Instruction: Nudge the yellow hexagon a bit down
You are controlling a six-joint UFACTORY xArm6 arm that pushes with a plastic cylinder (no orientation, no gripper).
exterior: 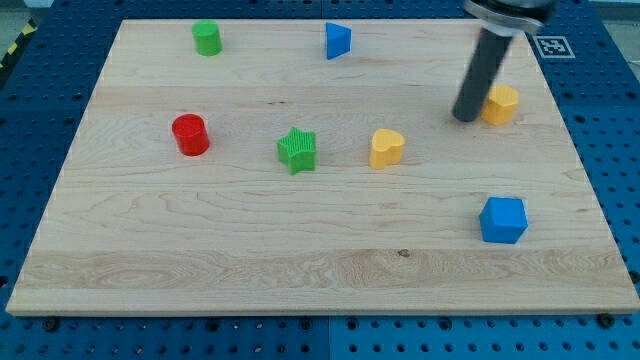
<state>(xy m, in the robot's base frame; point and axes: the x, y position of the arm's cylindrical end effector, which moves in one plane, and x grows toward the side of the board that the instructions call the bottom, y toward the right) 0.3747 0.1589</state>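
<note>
The yellow hexagon (501,103) lies on the wooden board (320,270) at the view's upper right. My tip (465,117) rests on the board right against the hexagon's left side, slightly lower than its middle; the dark rod rises from it towards the view's top right. A yellow heart-shaped block (386,147) lies to the left of my tip, near the board's middle.
A blue cube (502,220) lies below the hexagon at the right. A green star (297,149) and a red cylinder (190,135) lie to the left. A green cylinder (207,38) and a blue triangular block (338,40) lie near the top edge.
</note>
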